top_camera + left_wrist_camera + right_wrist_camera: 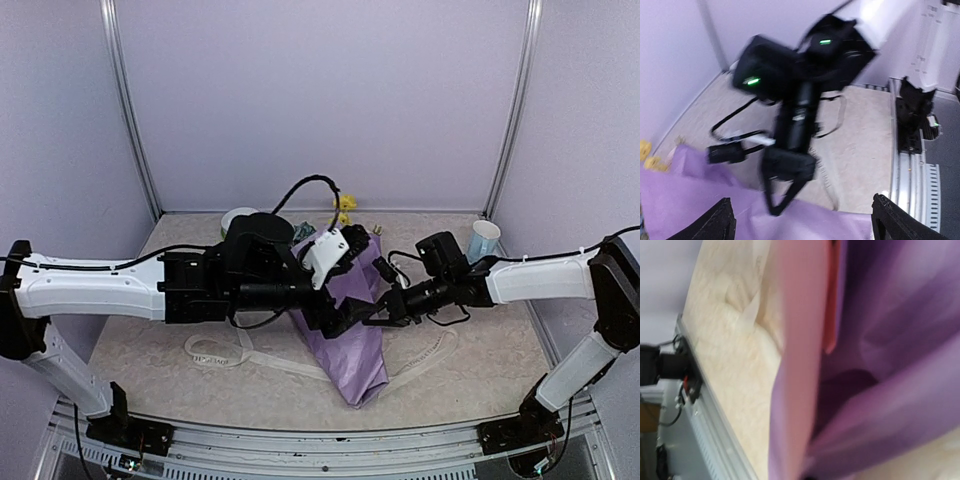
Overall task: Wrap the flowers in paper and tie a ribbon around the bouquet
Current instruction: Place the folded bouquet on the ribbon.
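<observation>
Tabletop (pixel 150 340), bouquet (pixel 357 352) under left hand (pixel 340 318), beside right hand (pixel 383 318)

Thin lilac paper (pixel 352 350), matt, creased and crinkly. Under the paper, table (pixel 490 375) in a beige, mottled, matt, stone-like finish. Left of the paper, flat cream ribbon (pixel 212 357), limp and cloth-like. Nearer than the paper, silvery ribbed metal rail (pixel 320 440). Either side of the paper, smooth white plastic arm shells (pixel 90 285).
</observation>
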`<action>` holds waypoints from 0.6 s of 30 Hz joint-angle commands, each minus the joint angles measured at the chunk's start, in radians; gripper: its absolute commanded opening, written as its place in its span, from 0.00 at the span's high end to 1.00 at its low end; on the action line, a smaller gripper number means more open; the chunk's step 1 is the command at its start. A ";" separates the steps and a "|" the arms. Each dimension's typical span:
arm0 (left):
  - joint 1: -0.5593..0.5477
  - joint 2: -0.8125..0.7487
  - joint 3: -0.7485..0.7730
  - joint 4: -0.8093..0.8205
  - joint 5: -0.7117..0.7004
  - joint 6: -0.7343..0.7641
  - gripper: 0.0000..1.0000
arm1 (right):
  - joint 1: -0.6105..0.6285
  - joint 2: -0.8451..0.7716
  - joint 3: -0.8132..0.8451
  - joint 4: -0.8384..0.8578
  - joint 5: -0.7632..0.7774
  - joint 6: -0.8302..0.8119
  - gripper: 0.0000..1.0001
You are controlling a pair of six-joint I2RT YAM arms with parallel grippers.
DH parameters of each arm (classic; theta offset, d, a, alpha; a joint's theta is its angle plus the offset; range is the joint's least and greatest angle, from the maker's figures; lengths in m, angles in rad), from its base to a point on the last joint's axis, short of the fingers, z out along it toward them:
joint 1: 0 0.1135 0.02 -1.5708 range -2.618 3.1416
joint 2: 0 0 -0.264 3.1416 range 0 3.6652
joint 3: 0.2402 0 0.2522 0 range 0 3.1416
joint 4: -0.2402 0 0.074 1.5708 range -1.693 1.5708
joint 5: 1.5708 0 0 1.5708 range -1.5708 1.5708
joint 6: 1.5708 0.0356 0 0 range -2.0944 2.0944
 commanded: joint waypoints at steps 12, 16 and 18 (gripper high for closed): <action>0.522 -0.171 -0.424 -0.168 -0.251 -0.583 0.24 | 0.228 0.004 -0.211 0.415 0.111 0.320 1.00; 0.620 -0.112 -0.484 -0.095 -0.192 -0.610 0.11 | 0.259 0.037 -0.235 0.462 0.130 0.355 1.00; 0.650 -0.092 -0.501 -0.055 -0.195 -0.633 0.08 | 0.277 0.051 -0.231 0.455 0.146 0.355 1.00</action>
